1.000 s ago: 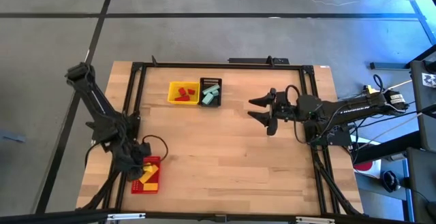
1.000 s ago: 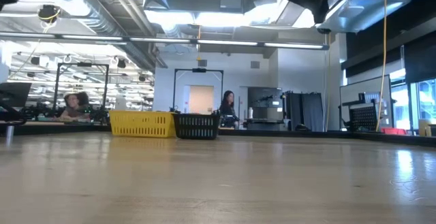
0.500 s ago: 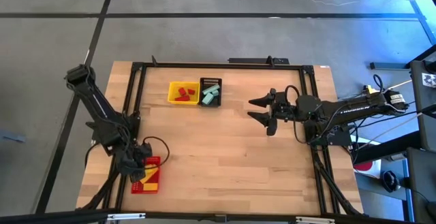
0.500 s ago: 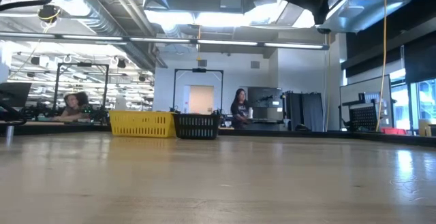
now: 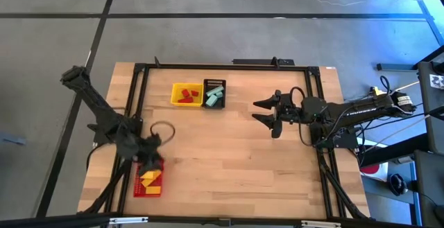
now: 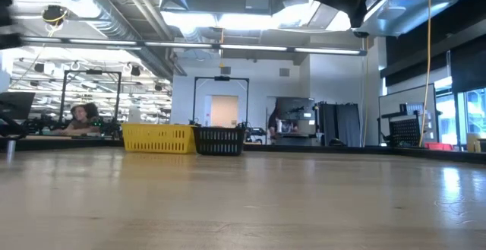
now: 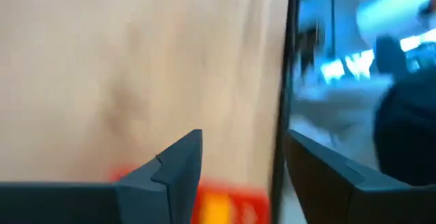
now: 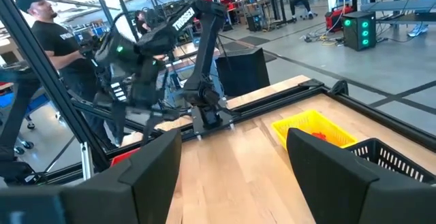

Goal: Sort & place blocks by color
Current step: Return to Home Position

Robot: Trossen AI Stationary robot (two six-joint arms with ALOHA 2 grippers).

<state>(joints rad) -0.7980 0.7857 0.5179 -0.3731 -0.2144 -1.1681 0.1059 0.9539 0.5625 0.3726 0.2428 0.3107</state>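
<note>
L gripper [image 5: 151,157] has lifted off red basket [image 5: 139,193], fingers apart, empty; R gripper [image 5: 267,114] idle mid-table, fingers apart too. Sorting prob. done.

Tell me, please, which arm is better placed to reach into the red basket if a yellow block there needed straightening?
Left, likely. The left end effector hangs open right by the red basket holding the yellow blocks; the right end effector waits open far off on the other side.
</note>
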